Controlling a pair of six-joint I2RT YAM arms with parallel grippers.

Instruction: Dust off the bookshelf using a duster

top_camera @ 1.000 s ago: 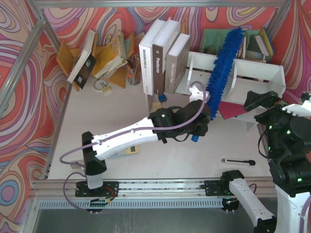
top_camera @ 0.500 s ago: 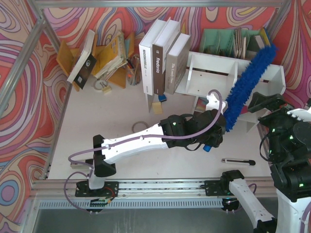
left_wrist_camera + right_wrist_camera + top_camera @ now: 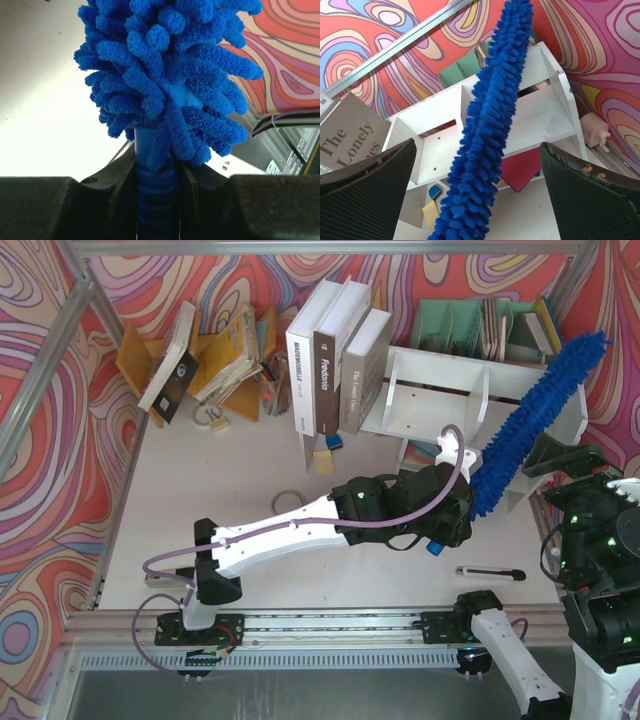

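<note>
The white bookshelf (image 3: 440, 370) stands at the back right, split in two by a divider; it also shows in the right wrist view (image 3: 530, 117). My left gripper (image 3: 452, 522) is shut on the ribbed blue handle (image 3: 156, 200) of the fluffy blue duster (image 3: 535, 420). The duster slants up to the right over the shelf's right compartment and its right end. It fills the left wrist view (image 3: 165, 75) and crosses the right wrist view (image 3: 487, 130). My right gripper (image 3: 562, 455) is open and empty, just right of the duster; its pads (image 3: 365, 175) stand wide apart.
Three upright books (image 3: 335, 355) stand left of the shelf. A yellow wooden rack (image 3: 215, 355) with books is at the back left. A green organiser (image 3: 450, 325) sits behind the shelf. A red book (image 3: 525, 167) lies under the shelf. A black pen-like piece (image 3: 490, 573) lies near the front.
My left arm has swung the duster to the right, from the shelf's divider to its right end. The right arm has shifted slightly right.
</note>
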